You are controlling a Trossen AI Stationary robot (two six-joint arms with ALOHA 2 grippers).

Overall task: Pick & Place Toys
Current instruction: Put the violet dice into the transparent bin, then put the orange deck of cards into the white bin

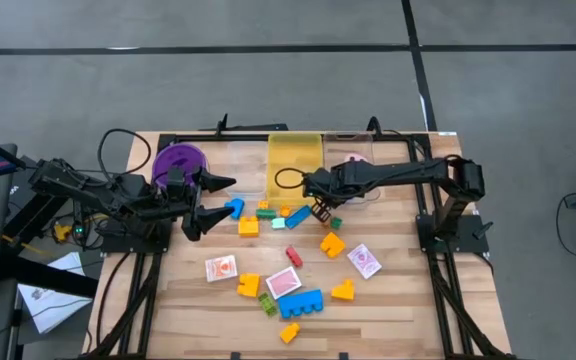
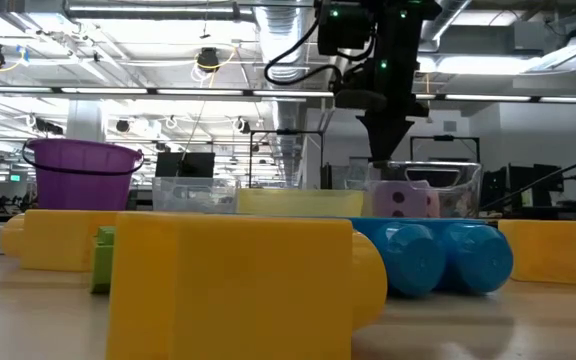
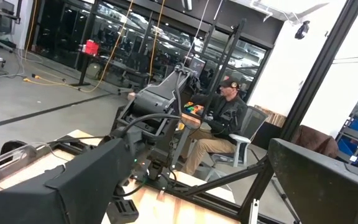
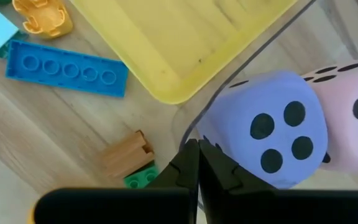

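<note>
From above, the left tool point(image 1: 211, 200) stands wide apart over the wooden surface point(image 1: 398, 300), beside the purple round bowl point(image 1: 179, 160), with a blue block point(image 1: 234, 208) just off its fingertips. The right tool point(image 1: 313, 183) reaches in over the near left corner of the clear bin point(image 1: 296, 155), its fingers pressed together on nothing. Toys lie scattered across the middle of the surface: three red-and-white playing cards point(image 1: 221, 268), a long blue block point(image 1: 301, 303), and several yellow and orange blocks point(image 1: 332, 243).

At table height, a big yellow block point(image 2: 238, 285) fills the foreground with a blue block point(image 2: 438, 258) behind it. The right tool point(image 2: 386, 150) hangs closed above the clear bin point(image 2: 438, 190), where the pink die point(image 2: 405, 200) shows.

The left wrist camera looks past its own widely spread fingers point(image 3: 73, 186) into the room, where a seated person point(image 3: 219, 130) is visible.

The right wrist camera shows closed fingertips point(image 4: 199, 165) at the clear bin's rim, the purple die point(image 4: 272, 127) and pink die point(image 4: 356, 118) touching inside it, and a flat blue block point(image 4: 67, 68) beside the yellow bin point(image 4: 185, 37).
</note>
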